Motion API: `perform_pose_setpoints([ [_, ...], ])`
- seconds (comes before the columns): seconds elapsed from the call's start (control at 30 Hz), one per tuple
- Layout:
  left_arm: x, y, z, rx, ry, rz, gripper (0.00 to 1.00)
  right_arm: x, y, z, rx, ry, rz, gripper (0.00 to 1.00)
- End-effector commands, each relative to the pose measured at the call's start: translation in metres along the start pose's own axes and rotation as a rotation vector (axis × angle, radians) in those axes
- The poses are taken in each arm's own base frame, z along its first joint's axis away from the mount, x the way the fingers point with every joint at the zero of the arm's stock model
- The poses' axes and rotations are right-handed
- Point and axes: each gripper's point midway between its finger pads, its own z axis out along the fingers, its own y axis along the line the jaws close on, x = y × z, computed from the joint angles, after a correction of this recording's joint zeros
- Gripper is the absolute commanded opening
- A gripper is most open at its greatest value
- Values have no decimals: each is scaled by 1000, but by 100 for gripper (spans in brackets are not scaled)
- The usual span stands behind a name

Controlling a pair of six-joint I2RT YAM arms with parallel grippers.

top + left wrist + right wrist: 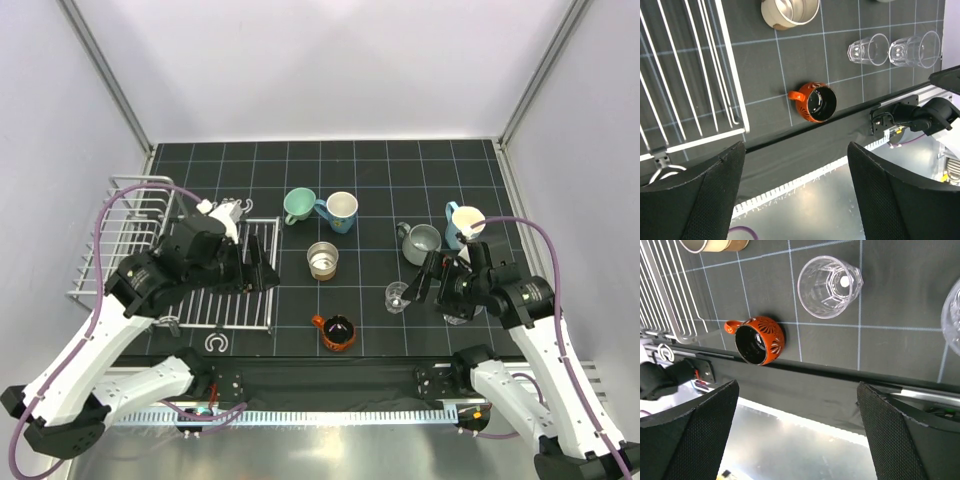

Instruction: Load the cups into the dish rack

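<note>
On your left, the dish rack (110, 250) is partly hidden: the left arm covers much of its flat slatted part. Your left gripper (796, 147) hangs there, fingers spread wide, nothing between them. Every cup you can see stands on the mat: mint cup (298, 205), blue cup (340, 211), steel cup (322, 260), orange cup (338, 332), clear glass (397, 297), grey mug (420, 243). Your right gripper (797, 386) gapes empty too. Its arm covers most of a second clear glass (915, 48) and part of another blue cup (463, 222).
</note>
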Motion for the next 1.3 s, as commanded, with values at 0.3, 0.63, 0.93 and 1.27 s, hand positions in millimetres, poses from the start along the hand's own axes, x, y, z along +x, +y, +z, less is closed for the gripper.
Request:
perform_pose_setpoints([
  [0.3, -42, -44, -8, 99, -45, 63, 85, -36, 8, -10, 5, -132, -154, 100],
  [0.63, -56, -63, 26, -54, -23, 249, 81, -36, 5, -12, 5, -193, -16, 100],
  [0.93, -9, -82, 89, -135, 141, 450, 75, -45, 7, -37, 78, -194, -63, 100],
  [1.27, -16, -86, 147, -206, 178, 605, 75, -39, 8, -42, 73, -166, -69, 100],
])
